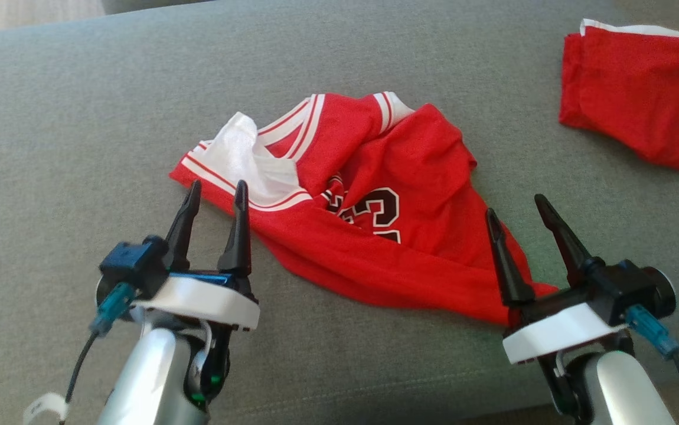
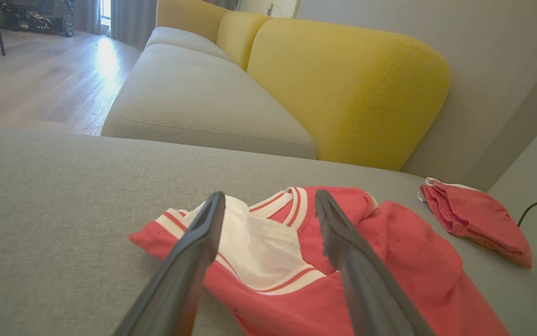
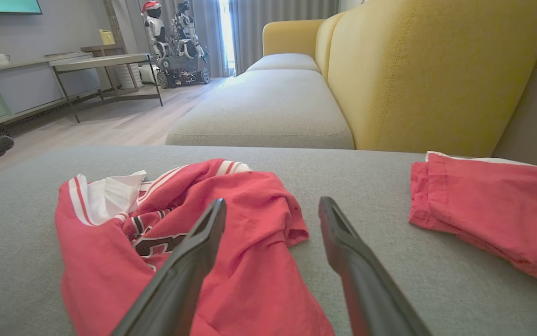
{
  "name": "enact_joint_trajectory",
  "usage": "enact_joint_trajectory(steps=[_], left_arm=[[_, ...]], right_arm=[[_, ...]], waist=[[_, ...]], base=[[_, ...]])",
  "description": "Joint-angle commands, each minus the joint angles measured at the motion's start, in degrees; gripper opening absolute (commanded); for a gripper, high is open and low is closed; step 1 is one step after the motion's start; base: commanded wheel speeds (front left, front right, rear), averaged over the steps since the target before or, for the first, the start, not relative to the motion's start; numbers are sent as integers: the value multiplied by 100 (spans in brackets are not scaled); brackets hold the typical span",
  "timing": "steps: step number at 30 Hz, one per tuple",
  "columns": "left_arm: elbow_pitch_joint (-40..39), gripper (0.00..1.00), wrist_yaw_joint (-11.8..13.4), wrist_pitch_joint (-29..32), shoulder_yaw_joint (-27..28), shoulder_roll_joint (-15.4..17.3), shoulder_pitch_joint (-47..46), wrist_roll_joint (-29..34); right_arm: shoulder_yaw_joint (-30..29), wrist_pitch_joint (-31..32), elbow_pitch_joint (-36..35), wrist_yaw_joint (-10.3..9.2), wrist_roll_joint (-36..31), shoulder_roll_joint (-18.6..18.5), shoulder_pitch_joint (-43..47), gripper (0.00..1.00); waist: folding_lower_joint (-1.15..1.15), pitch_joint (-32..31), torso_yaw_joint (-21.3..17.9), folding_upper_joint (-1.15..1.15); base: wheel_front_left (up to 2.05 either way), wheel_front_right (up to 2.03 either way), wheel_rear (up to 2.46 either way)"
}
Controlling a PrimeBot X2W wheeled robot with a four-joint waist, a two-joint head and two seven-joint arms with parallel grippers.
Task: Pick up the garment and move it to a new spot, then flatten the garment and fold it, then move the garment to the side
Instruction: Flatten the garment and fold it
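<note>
the red jersey (image 1: 422, 153) lies crumpled on the grey cushion (image 1: 80, 118) — left pincer (image 1: 216, 190) wide and empty at its 8 o'clock edge, right pincer (image 1: 515, 203) likewise at 4 o'clock. to flatten it, i'd pinch opposite edges low and draw them apart evenly.

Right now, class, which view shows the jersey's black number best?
The head view: the number faces the camera, though creased. The right wrist view catches a foreshortened sliver beside a claw finger; the left wrist view gives the jersey's collar.
</note>
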Motion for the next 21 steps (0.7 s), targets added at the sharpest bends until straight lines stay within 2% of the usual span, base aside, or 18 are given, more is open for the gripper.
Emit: enact_joint_trajectory(steps=[1, 3, 8, 17, 21], left_arm=[[-63, 100, -9, -29, 102, 33, -300, 70], [156, 100, -40, -29, -4, 33, -458, 160], [1189, 100, 100, -28, -203, 33, -1094, 299], [2693, 100, 618, 292, -152, 148, -2153, 559], [3142, 100, 630, 504, -208, 179, -2350, 586]], right_arm=[[129, -80, -147, -5, -20, 49, -289, 100], [133, -105, -89, -5, -13, 61, -331, 100], [165, -158, 10, -5, 4, 82, -408, 100], [218, -290, 162, -5, 119, 97, -450, 100], [215, -345, 223, -5, 186, 98, -460, 100]], waist=[[0, 36, -53, 0], [0, 65, -113, 0], [0, 152, -303, 0], [0, 281, -592, 0], [0, 288, -643, 0]], base=[[0, 0, 0], [0, 0, 0], [0, 0, 0], [0, 0, 0], [0, 0, 0]])
